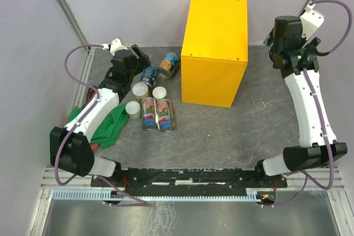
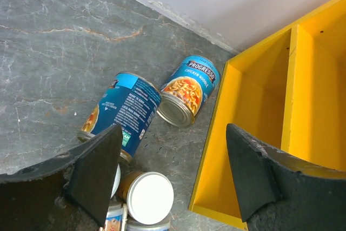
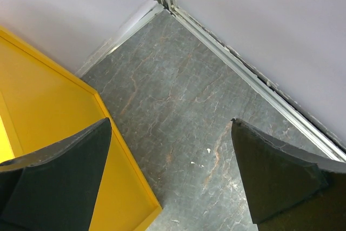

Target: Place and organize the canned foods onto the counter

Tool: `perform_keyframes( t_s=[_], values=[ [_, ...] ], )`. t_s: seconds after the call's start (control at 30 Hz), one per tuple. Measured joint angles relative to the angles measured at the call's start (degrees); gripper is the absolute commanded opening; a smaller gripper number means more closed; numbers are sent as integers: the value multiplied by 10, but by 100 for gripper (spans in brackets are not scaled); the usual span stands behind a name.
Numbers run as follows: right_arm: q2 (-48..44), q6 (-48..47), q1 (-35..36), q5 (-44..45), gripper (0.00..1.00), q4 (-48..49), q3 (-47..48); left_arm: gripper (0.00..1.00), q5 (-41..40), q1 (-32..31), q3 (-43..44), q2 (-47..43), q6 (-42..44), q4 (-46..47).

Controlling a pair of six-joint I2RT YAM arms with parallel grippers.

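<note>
Left gripper (image 2: 170,150) released, empty, hovering over cans (image 1: 149,111) clustered on the floor (image 1: 265,114) just left of the yellow counter (image 1: 215,53). Right gripper (image 3: 170,128) also spread wide, empty, beside the counter.

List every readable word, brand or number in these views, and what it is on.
"PROGRESSO": blue can beside the counter, lying on its side.
"CHICKEN NOODLE": same can, under the brand.
Other blue can: white print too small to read.
Tall cans: labels blurred.
Yellow counter: no text.

Beside the bright yellow box (image 1: 213,53): blue-labelled cans (image 1: 169,64), pale-lidded cans (image 1: 133,109), green cloth (image 1: 108,126), grey veined floor (image 1: 260,114).
</note>
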Motion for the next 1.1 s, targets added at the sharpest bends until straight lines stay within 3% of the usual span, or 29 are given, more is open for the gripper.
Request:
perform_keyframes(
  t_s=[0.57,1.1],
  values=[
    [-42,-2,1,-30,99,67,-46,88,8,3,40,26,6,-42],
    [-42,-10,1,-48,99,79,-102,86,84,10,218,233,19,-151]
  ],
)
